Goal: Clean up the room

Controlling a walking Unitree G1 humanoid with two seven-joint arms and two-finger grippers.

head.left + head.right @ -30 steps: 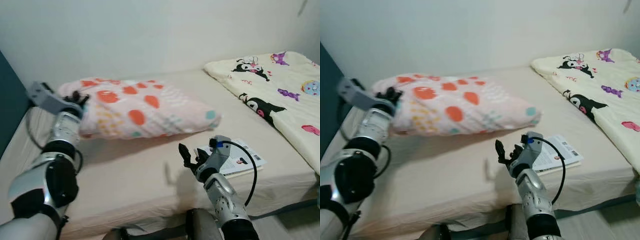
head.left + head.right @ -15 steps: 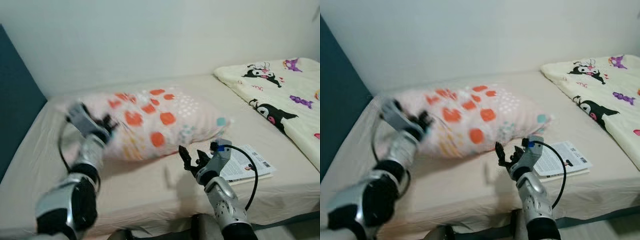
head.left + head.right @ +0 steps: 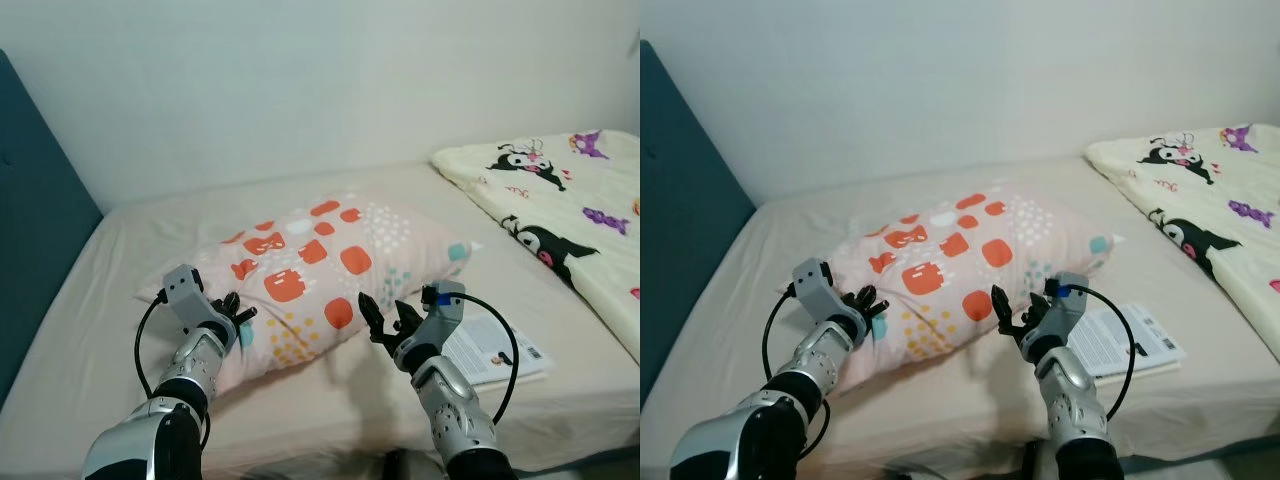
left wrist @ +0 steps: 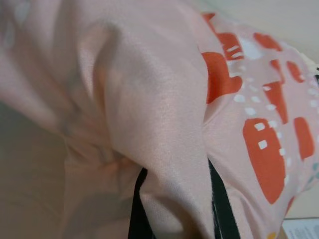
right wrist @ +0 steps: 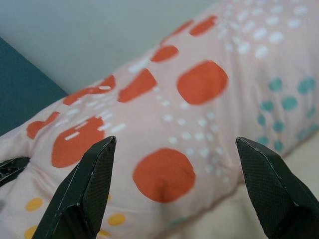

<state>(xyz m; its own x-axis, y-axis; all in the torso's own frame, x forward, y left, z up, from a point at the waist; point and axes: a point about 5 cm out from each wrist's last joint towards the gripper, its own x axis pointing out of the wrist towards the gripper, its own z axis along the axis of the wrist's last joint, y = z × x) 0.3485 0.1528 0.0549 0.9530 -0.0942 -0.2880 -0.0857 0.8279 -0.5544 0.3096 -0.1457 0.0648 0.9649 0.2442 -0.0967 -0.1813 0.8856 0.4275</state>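
Observation:
A pink pillow (image 3: pixel 320 265) with orange, yellow and teal spots lies tilted on the beige bed (image 3: pixel 90 300). My left gripper (image 3: pixel 233 314) is at the pillow's near-left corner and is shut on it. In the left wrist view a fold of the pillow fabric (image 4: pixel 169 149) runs between the black fingers (image 4: pixel 138 216). My right gripper (image 3: pixel 384 318) hovers open at the pillow's front edge, just short of touching it. The right wrist view looks between its spread fingers (image 5: pixel 84 191) at the spotted pillow (image 5: pixel 169 124).
A thin booklet (image 3: pixel 497 348) lies on the bed by my right forearm, near the front edge. A cream cartoon-print blanket (image 3: pixel 560 200) covers the right side. A teal headboard (image 3: pixel 35 240) stands at the left, a white wall behind.
My left gripper has dragged the pillow from the back left of the bed toward the front middle, up to my right gripper. The camera has also shifted.

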